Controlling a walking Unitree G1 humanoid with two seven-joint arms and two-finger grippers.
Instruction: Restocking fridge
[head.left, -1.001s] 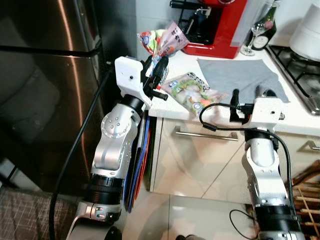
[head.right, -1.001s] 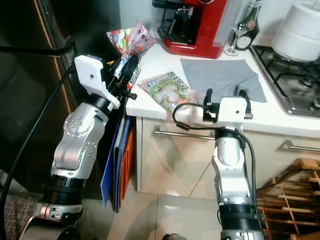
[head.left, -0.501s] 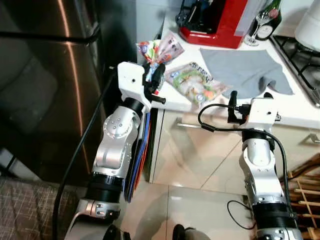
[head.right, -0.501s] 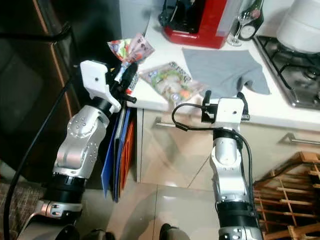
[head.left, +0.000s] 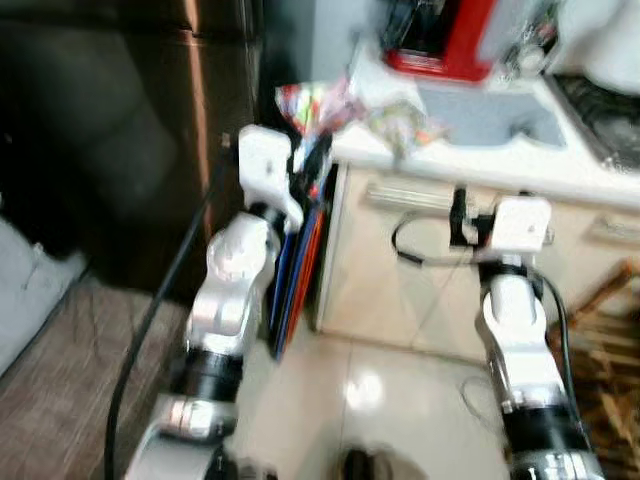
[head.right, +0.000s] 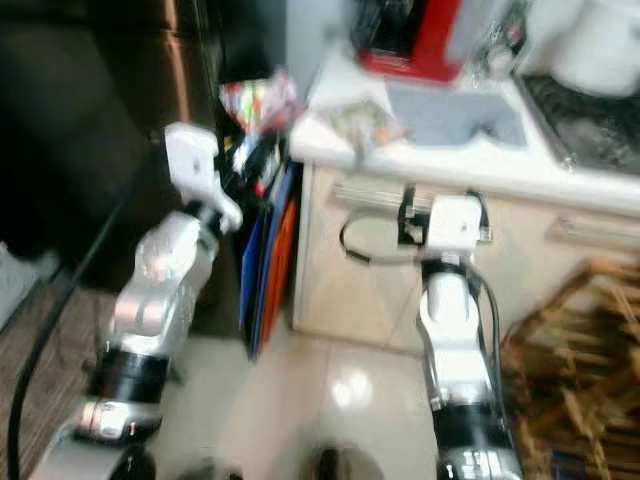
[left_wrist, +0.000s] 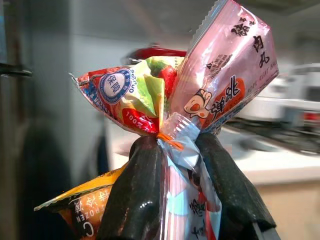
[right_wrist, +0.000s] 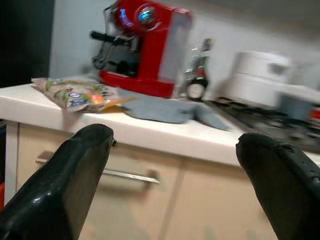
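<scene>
My left gripper (left_wrist: 175, 165) is shut on the twisted necks of a bunch of snack packets (left_wrist: 200, 90), pink, red and green, with an orange one below. In the blurred eye views it holds them (head.left: 312, 105) up by the counter's left corner, beside the dark steel fridge (head.left: 120, 130). Another food packet (head.left: 400, 122) lies on the white counter (right_wrist: 150, 130); the right wrist view shows that packet (right_wrist: 75, 92) too. My right gripper (right_wrist: 175, 165) is open and holds nothing, level with the cabinet front below the counter edge.
A grey cloth (head.left: 490, 105) and a red coffee machine (head.left: 440, 40) sit on the counter, a hob (head.left: 610, 120) at the far right. Blue and orange folders (head.left: 300, 260) stand between fridge and cabinet. A wooden rack (head.right: 570, 340) stands low on the right.
The whole picture has shifted and blurred: the camera has pulled back, so the counter sits higher and farther. The left gripper still holds the packets; the right stays open.
</scene>
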